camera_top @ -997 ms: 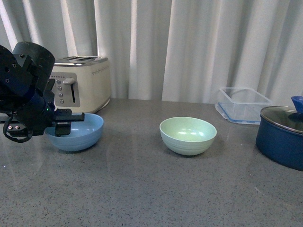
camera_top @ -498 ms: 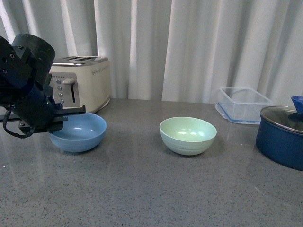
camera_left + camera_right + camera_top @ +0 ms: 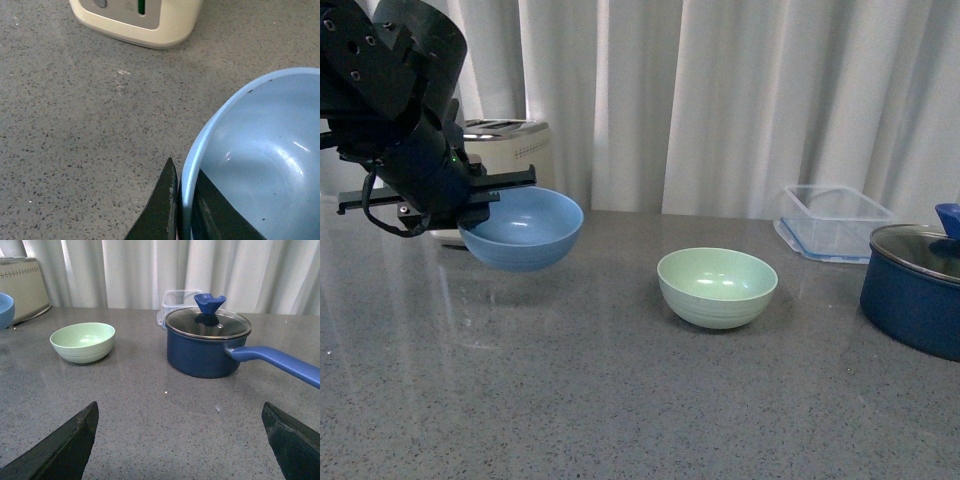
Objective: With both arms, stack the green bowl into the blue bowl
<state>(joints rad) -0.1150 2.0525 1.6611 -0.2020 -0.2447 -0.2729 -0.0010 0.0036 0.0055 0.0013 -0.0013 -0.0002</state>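
The left arm (image 3: 400,120) has its jaws clamped on the rim of the blue bowl (image 3: 525,228), which hangs clear of the surface (image 3: 620,400) in the left part of the front view, in front of the toaster (image 3: 505,150). The green bowl (image 3: 717,287) sits on the surface near the middle of that frame, well apart from the blue one.

The weak point, as I judge it, is the grip. It is a thin pinch on one side of the wall, with the whole bowl hanging out beyond it. A quick swing or a bump on setting down could let the bowl pivot or slide out of the jaws. A low carry toward the middle could also clip the green bowl and push it toward the pot (image 3: 915,290) (the clear container (image 3: 832,222) stands just behind the pot).

The left wrist view shows what the front view cannot: one jaw lies outside the pale blue wall and the other inside it, with the rim between them. The front view alone shows the gap under the bowl.

The right wrist view shows the right arm's jaws wide apart at the lower corners of its frame, with nothing between them. The green bowl lies at centre left there and the pot at centre right. The right arm does not appear in the front view at all.
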